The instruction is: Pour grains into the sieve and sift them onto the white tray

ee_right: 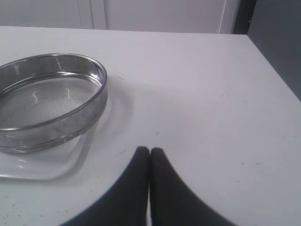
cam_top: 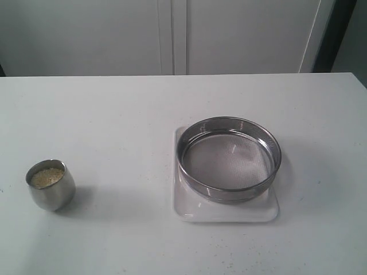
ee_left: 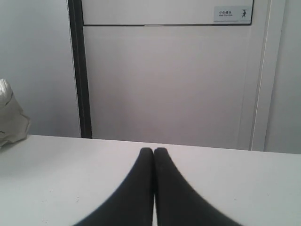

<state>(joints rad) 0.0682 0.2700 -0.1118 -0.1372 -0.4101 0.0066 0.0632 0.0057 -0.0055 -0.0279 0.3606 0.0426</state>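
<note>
The sieve [cam_top: 229,158], a wide steel ring with a mesh bottom, rests on the white tray [cam_top: 189,209] right of the table's middle; no grains show in it. Golden-yellow grains [cam_top: 46,176] fill a small rounded steel cup [cam_top: 51,185] at the left front of the table. In the right wrist view the sieve [ee_right: 47,99] and the tray [ee_right: 56,165] lie a short way from my right gripper [ee_right: 149,150], which is shut with nothing in it. My left gripper [ee_left: 154,150] is shut and empty above bare tabletop. Neither gripper shows in the exterior view.
White cabinet doors [cam_top: 172,34] stand behind the table's far edge. A crumpled white object [ee_left: 11,120] sits at the table's edge in the left wrist view. A dark gap [ee_right: 277,42] lies beyond the table's side edge in the right wrist view.
</note>
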